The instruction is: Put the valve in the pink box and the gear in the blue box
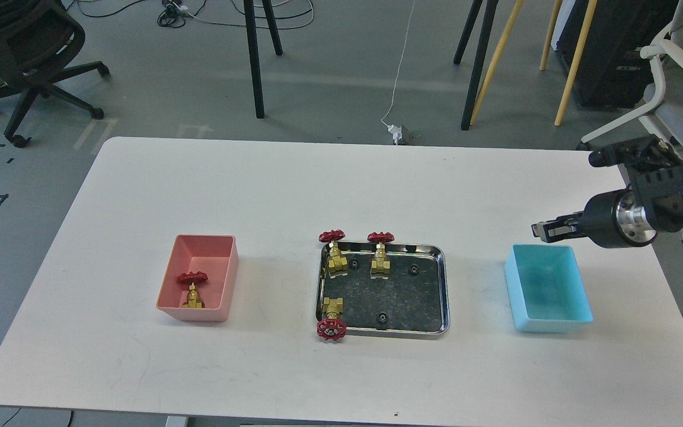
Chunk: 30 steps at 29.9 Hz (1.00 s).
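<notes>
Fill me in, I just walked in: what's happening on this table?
A robot is sorting parts from a steel tray. One valve sits in the pink box; three valves and a few small black gears remain in the tray. The right claw hovers at the blue box, which looks empty. The left arm is out of view.

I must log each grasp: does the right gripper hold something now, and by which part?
It cannot be told. The right gripper, above the far edge of the blue box, is too small and dark to tell. No left gripper is in view.

grey floor [329,77] with cables, a black office chair [27,53] far left, wooden legs [573,65] behind the white table [341,184].
</notes>
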Each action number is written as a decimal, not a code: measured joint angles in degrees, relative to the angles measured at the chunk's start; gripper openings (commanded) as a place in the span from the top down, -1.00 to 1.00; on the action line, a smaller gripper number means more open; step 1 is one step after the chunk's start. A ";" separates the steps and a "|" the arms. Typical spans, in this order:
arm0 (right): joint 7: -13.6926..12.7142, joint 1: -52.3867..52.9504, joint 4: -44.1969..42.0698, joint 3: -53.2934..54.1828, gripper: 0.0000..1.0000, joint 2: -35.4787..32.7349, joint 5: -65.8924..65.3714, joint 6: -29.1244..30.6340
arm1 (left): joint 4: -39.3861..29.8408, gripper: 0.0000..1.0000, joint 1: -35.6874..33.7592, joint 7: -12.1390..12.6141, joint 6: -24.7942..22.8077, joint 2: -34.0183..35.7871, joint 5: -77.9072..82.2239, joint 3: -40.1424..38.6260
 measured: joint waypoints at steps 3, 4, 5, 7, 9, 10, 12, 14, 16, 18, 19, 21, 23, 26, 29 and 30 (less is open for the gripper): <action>-0.01 -2.37 0.90 0.07 0.81 -2.49 0.04 0.00 | 0.00 -0.84 -0.20 0.00 0.16 -0.05 -0.16 -0.05; -0.01 -2.94 1.00 0.07 0.77 -2.71 0.04 0.00 | -0.01 -0.83 -0.34 0.00 0.26 -0.07 -0.23 -0.08; -0.01 -3.49 1.04 0.07 0.72 -2.80 0.01 0.00 | -0.01 -0.84 -0.44 0.00 0.37 -0.10 -0.29 -0.10; -0.01 -4.13 1.05 0.07 0.54 -2.74 -0.14 0.00 | -0.01 -0.84 -0.57 0.00 0.51 -0.33 -0.33 -0.11; -0.02 -4.51 0.97 0.07 0.20 -2.31 -0.26 0.00 | -0.02 -0.84 -0.70 0.00 0.57 -0.64 -0.34 -0.12; -0.04 -4.68 0.88 0.07 0.05 -1.92 -0.34 0.00 | -0.03 -0.84 -0.73 0.00 0.59 -0.75 -0.34 -0.11; -0.06 -5.09 0.73 0.11 -0.15 -1.16 -0.42 0.00 | -0.03 -0.84 -0.74 0.00 0.63 -0.96 -0.34 -0.09; -0.10 -5.47 0.55 0.12 -0.22 -0.55 -0.50 0.00 | -0.03 -0.84 -0.74 0.00 0.68 -1.30 -0.34 -0.05; -0.11 -5.81 0.38 0.15 -0.26 0.27 -0.54 0.00 | -0.03 -0.83 -0.74 0.00 0.70 -1.57 -0.34 -0.01; -0.10 -6.07 0.34 0.39 -0.30 0.95 -0.52 0.00 | 0.01 -0.84 -0.73 0.00 0.70 -1.70 -0.26 0.04; -0.11 -6.15 0.30 0.66 -0.32 1.19 -0.49 0.00 | 0.03 -0.84 -0.71 0.00 0.70 -1.75 -0.22 0.05; -0.13 -6.23 0.29 1.31 -0.35 1.58 -0.18 0.00 | 0.05 -0.84 -0.64 -0.01 0.70 -1.83 -0.17 0.06; -0.17 -6.23 0.50 2.60 -0.40 1.76 0.13 0.00 | -0.14 -0.84 -0.63 -0.01 0.51 -1.86 -0.11 0.06; -0.21 -6.23 0.56 7.59 -0.45 1.83 2.74 0.00 | -0.72 -0.84 -0.62 0.99 0.07 -2.75 -0.01 0.11; -0.75 -6.00 -0.30 14.12 -0.47 1.95 7.81 0.00 | -1.22 -0.84 -0.62 3.02 0.04 -5.35 0.29 1.23; -0.88 -5.93 -1.01 16.33 -0.47 1.99 9.32 0.00 | -1.37 -0.84 -0.63 3.76 0.11 -6.80 0.43 2.03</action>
